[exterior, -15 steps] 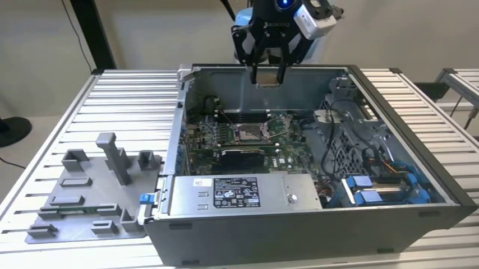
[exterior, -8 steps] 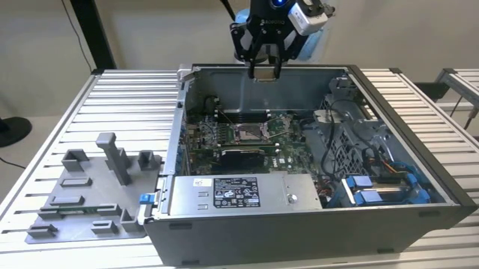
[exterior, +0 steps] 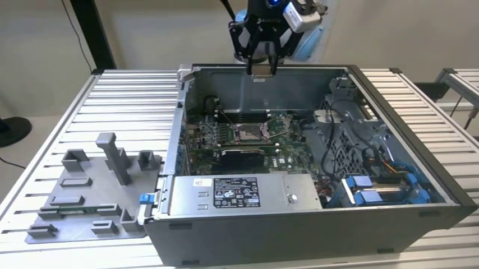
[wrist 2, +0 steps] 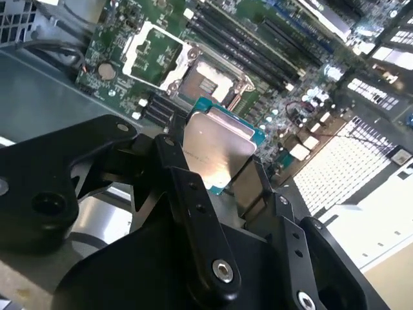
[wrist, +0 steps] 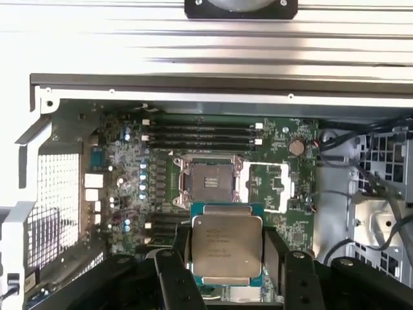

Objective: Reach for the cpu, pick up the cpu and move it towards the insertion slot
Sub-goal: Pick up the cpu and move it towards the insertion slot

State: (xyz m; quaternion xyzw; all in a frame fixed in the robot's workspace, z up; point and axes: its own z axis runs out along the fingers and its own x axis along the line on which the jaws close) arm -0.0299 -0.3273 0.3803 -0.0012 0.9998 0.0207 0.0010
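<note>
Your gripper (exterior: 263, 72) hangs above the open computer case (exterior: 389, 168), over its rear wall as seen in the exterior view, and it has the cpu (wrist: 227, 245) clamped between its two black fingers (wrist: 177, 268). The fingers are closed just to the chip's width, one pressing on each opposite edge, so the silvery metal face and the teal rim of the cpu stay exposed between them in both wrist views (wrist 2: 216, 145). You can see the chip is clear of the motherboard (wrist: 129, 155), held in the air above the case rather than resting on anything. The insertion slot (wrist: 211, 182) lies inside the case on the green board, its shiny frame folded open and its dark centre bare; in the first wrist view the cpu appears just beside the slot's near edge, not over it. In the exterior view the slot (exterior: 249, 132) sits well below the gripper, roughly in line with it. Beside the case, on the slatted table (exterior: 127, 95), rests a grey fixture plate (exterior: 82, 190) with upright blocks.
</note>
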